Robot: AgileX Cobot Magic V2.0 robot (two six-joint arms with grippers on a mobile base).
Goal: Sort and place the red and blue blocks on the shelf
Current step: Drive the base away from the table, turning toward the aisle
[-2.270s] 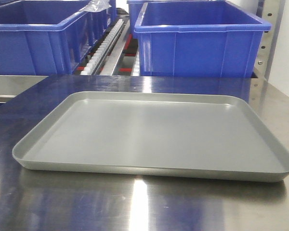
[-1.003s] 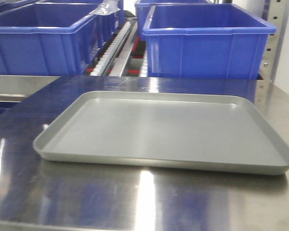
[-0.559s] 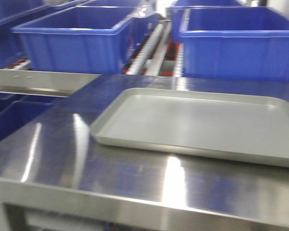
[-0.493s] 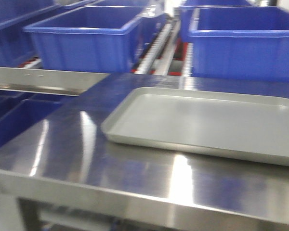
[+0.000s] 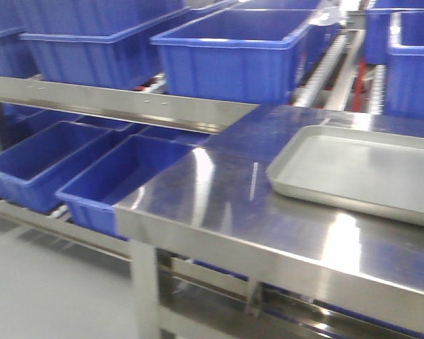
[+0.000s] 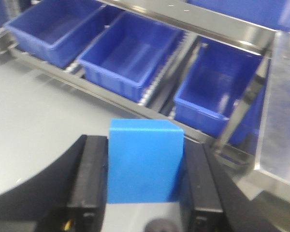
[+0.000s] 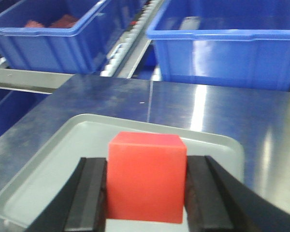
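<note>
Each hand carries one block.
The left hand (image 6: 145, 145) is clamped on the blue block (image 6: 145, 166), with the floor (image 6: 34, 121) and the lower bins (image 6: 130, 58) of the shelf (image 5: 127, 106) beyond it. The right hand (image 7: 147, 166) grips the red block (image 7: 146, 181) above the grey tray (image 7: 48, 179) on the desk (image 7: 232, 116).

Blue cube (image 6: 145, 164) sits upright, clamped in the left tool (image 6: 145, 150); red cube (image 7: 146, 179) likewise in the right tool (image 7: 146, 166).
</note>
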